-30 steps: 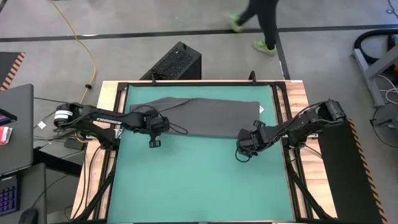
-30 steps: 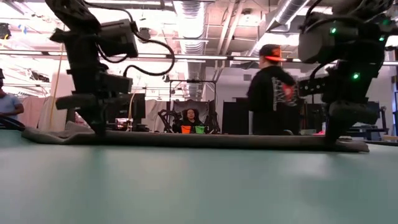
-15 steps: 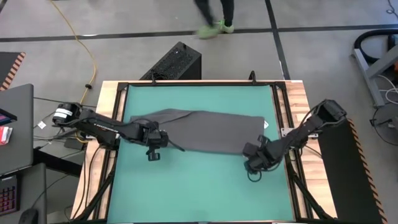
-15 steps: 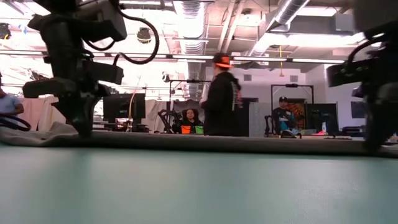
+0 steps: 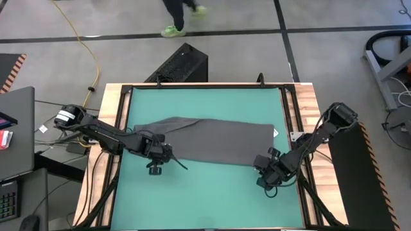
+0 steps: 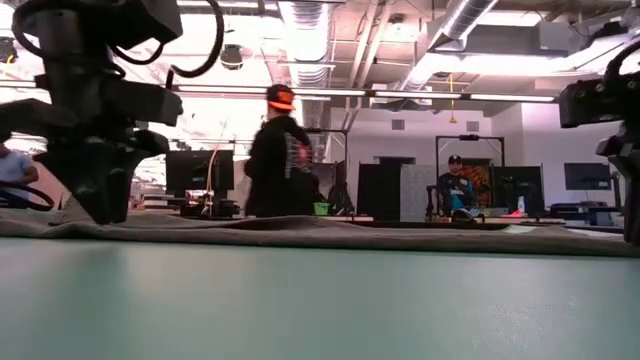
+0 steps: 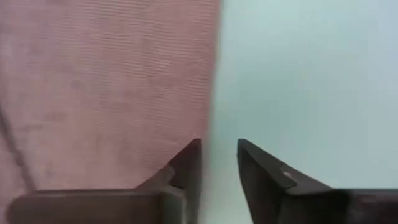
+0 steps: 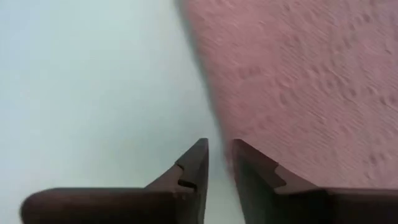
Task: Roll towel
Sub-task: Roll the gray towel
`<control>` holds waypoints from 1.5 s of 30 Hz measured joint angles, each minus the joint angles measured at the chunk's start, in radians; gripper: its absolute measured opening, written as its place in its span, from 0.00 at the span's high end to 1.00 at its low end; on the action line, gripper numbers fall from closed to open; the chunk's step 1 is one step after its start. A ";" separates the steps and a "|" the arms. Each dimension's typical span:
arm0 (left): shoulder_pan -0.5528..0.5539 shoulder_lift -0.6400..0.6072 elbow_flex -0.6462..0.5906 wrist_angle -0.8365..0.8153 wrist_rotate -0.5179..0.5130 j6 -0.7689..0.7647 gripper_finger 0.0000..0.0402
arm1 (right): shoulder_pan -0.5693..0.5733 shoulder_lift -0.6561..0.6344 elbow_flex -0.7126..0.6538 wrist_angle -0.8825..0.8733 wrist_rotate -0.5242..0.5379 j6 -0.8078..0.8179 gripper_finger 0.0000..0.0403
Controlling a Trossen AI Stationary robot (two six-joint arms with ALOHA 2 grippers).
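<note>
The dark grey towel (image 5: pixel 212 138) lies flat across the middle of the green mat (image 5: pixel 205 199), long side running left to right, with its small white tag (image 5: pixel 275 133) at the right edge. My left gripper (image 5: pixel 154 169) points down at the towel's near left edge (image 7: pixel 211 93), fingers slightly apart: one over the cloth, one over bare mat. My right gripper (image 5: pixel 266 181) points down at the near right edge (image 8: pixel 208 93). Its fingers stand a narrow gap apart, and the edge runs toward that gap. The low view shows the towel (image 6: pixel 330 232) as a thin flat band. My left gripper (image 7: pixel 219 152) has bare mat in its gap; whether the finger (image 7: pixel 186 165) over the cloth touches it, I cannot tell. My right gripper (image 8: pixel 221 152) stands astride the towel's near edge; whether its fingers touch the cloth cannot be told.
A black frame (image 5: pixel 302 102) borders the mat. Bare mat stretches from the towel to the near edge. A black box (image 5: pixel 183 64) sits on the floor behind the table, and a person (image 6: pixel 280 150) walks past in the room beyond.
Both grippers have moved toward the table's near edge. The towel has slid with them toward the near edge, staying flat on the mat.
</note>
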 joint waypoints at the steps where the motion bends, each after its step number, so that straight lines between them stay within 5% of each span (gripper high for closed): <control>1: -0.007 0.000 0.000 0.000 0.016 0.000 0.72 | 0.005 -0.001 0.000 0.016 0.002 -0.005 0.74; 9: -0.020 0.000 0.000 0.080 -0.032 -0.020 0.55 | -0.003 -0.001 0.035 0.112 0.122 -0.075 0.58; 13: -0.020 0.000 0.000 0.212 -0.097 0.057 0.54 | -0.041 -0.001 0.082 0.167 0.206 -0.254 0.50; 19: -0.019 0.000 0.001 0.463 -0.169 0.266 0.54 | -0.106 0.001 0.109 0.164 0.196 -0.459 0.46; 25: -0.007 0.030 0.003 0.653 -0.190 0.396 0.54 | -0.086 0.002 0.109 0.008 0.205 -0.414 0.47; 29: 0.011 0.029 0.003 0.519 -0.339 0.197 0.54 | -0.073 0.002 0.108 -0.145 0.239 -0.285 0.50; 33: -0.015 0.017 0.001 0.341 -0.279 -0.054 0.57 | -0.045 0.002 0.108 -0.182 0.241 -0.212 0.51; 41: -0.120 -0.003 0.002 -0.020 -0.486 -0.413 0.93 | -0.026 0.002 0.108 -0.161 0.296 -0.215 0.51; 45: -0.123 -0.002 0.001 -0.143 -0.483 -0.532 0.98 | -0.043 0.002 0.108 -0.115 0.380 -0.273 0.51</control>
